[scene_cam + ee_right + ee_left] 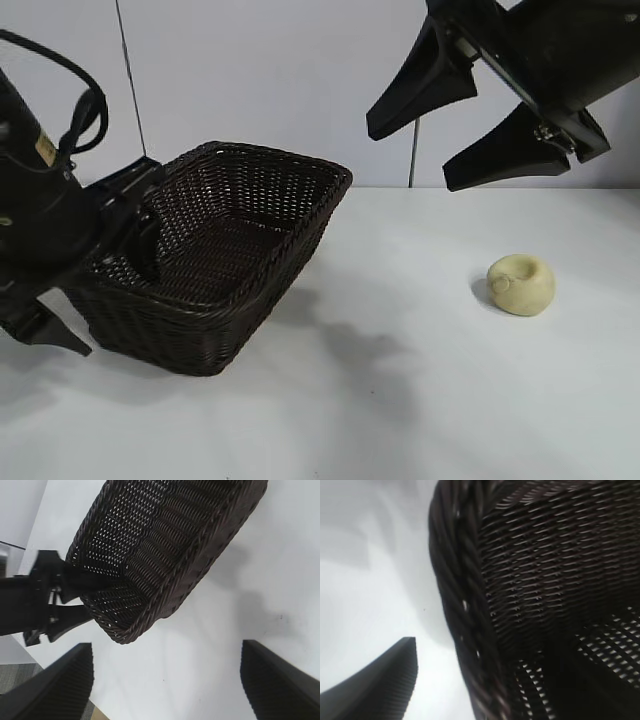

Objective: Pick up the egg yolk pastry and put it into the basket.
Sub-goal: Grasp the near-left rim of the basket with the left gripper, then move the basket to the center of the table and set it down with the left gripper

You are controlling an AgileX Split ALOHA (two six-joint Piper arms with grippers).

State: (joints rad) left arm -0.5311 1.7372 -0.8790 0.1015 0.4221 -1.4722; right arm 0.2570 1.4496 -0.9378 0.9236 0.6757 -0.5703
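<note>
The egg yolk pastry (521, 284), a small pale yellow bun with a dimple, lies on the white table at the right. The dark brown wicker basket (240, 215) stands at the left. My left gripper (115, 300) straddles the basket's left rim (460, 605), one finger inside and the outer finger (395, 680) a little apart from the wall; it is open. My right gripper (410, 158) hangs high above the table, up and left of the pastry, open and empty. The right wrist view shows the basket (165, 545) and my left gripper (92, 600), but not the pastry.
Bare white table (400, 400) lies between the basket and the pastry. A pale wall (280, 80) stands behind. The table's edge (95, 705) shows in the right wrist view.
</note>
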